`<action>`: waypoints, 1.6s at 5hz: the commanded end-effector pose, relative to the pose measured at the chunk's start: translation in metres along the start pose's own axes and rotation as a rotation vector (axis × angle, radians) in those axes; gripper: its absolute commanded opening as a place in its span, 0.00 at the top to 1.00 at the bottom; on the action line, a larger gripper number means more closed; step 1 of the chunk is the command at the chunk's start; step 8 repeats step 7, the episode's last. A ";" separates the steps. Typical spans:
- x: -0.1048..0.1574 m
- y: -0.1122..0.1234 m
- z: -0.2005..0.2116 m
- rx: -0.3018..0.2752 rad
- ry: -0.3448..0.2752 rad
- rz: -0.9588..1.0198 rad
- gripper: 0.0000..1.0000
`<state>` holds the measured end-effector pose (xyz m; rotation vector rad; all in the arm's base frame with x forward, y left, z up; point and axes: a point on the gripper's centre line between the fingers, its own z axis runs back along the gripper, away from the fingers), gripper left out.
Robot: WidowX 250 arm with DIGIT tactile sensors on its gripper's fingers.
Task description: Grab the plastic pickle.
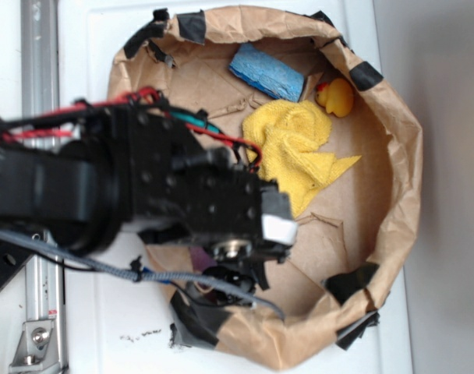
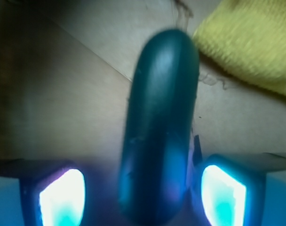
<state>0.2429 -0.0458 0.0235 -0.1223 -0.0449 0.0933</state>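
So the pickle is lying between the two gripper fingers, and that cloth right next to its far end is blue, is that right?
Not quite. The cloth by the far end of the plastic pickle is yellow, not blue, as the wrist view shows. The blue thing in the bag is the sponge, seen in the exterior view. The pickle does lie between the two fingers of the gripper.

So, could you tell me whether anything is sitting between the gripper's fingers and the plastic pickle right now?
Nothing visible does. In the wrist view the plastic pickle lies lengthwise between the two fingers of the open gripper, with bare cardboard around it. The yellow cloth lies off to one side, beyond its far end.
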 end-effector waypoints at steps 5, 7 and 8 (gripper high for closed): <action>0.017 0.048 0.145 0.264 -0.160 0.126 1.00; 0.013 0.048 0.132 0.363 -0.092 0.105 0.97; 0.013 0.048 0.132 0.363 -0.092 0.105 0.97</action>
